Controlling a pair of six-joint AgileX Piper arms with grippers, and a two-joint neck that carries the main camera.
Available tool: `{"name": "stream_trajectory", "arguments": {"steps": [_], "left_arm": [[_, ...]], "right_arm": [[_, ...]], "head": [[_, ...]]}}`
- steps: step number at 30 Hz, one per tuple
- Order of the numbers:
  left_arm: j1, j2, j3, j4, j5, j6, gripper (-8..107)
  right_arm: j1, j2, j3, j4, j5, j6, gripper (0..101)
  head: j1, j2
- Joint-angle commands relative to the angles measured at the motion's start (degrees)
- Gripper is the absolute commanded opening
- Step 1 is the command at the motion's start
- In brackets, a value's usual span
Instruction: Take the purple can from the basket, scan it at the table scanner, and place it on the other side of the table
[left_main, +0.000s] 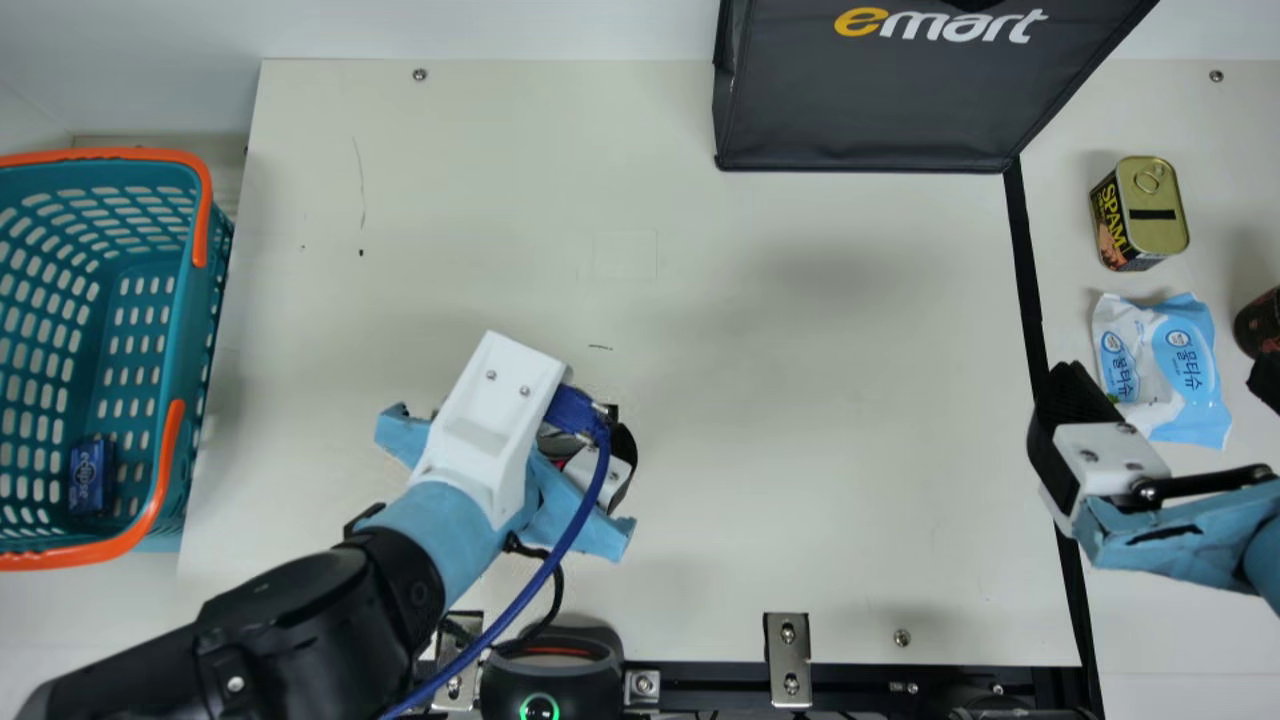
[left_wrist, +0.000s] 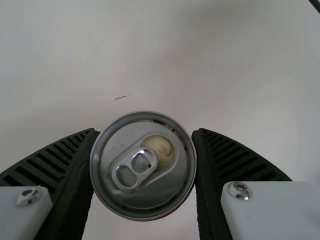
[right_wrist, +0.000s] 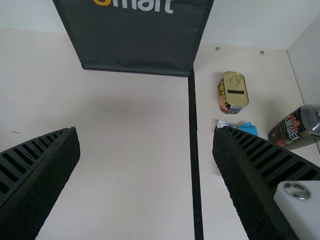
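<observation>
Purple round metal can (left_wrist: 145, 167), gripped in the left jaws over the flat cream counter (left_main: 800, 420); right jaws wide apart. Scanning seems in hand: next, turn its side towards the black rounded plastic scanner (left_main: 550, 685).

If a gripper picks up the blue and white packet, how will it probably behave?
The packet will probably bend or sag when lifted, because its wrapper looks thin and crinkled. It lies flat, so it seems unlikely to roll or tip.
</observation>
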Motion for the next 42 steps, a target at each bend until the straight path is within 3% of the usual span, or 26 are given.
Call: {"name": "stream_trajectory", "arguments": {"steps": [1,13,26,34,42], "left_arm": [[0.1,-0.4,0.5,-0.3,-1.4,2.2,-8],[4.1,-3.5,3.7,-6.6,-8.5,13.9,-8],[8.5,-6.4,5.9,-20.0,-14.6,38.5,-8],[10.7,-8.1,6.4,-29.8,-13.9,56.5,-8],[16.3,-8.7,4.2,-40.7,-9.9,75.1,-8]], "right_arm": [[0.0,0.0,0.0,0.0,0.0,0.0,95],[0.0,0.0,0.0,0.0,0.0,0.0,95],[0.0,0.0,0.0,0.0,0.0,0.0,95],[0.0,0.0,0.0,0.0,0.0,0.0,95],[0.0,0.0,0.0,0.0,0.0,0.0,95]], "head": [[-1.7,0.0],[-1.7,0.0],[-1.7,0.0],[-1.7,0.0],[-1.7,0.0]]}}
